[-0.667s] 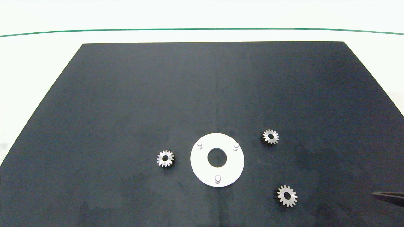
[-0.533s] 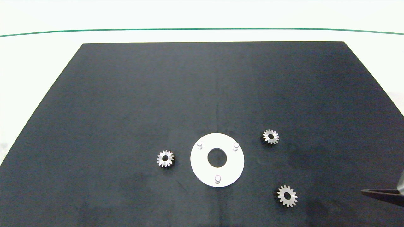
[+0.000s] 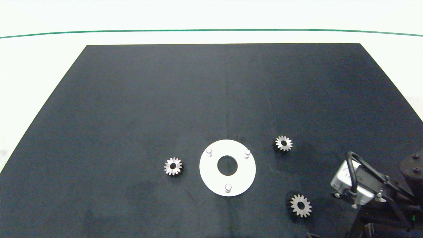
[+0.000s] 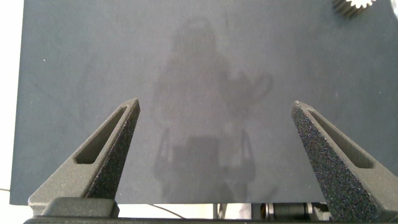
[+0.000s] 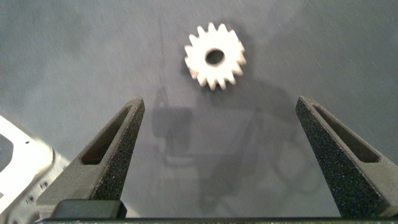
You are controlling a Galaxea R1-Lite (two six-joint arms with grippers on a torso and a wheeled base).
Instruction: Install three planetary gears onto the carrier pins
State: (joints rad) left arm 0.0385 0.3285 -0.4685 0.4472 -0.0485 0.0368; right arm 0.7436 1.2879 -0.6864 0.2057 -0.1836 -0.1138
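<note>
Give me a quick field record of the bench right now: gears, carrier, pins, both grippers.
gears: three small silvery metal spur gears flat on the black mat, at
carrier: flat white round disc
pins: three pale pegs, all bare
right gripper: open, just short of the nearest gear
left gripper: open, over bare mat

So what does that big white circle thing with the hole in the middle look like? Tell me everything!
The white disc is flat and round, maybe plastic, with a large round hole through its centre. Three short pale pins stand upright on it in a triangle: two on the far side, one on the near side. All three are bare. It lies flat on the black mat, near the front. Three small silvery gears lie around it, none touching it.
</note>
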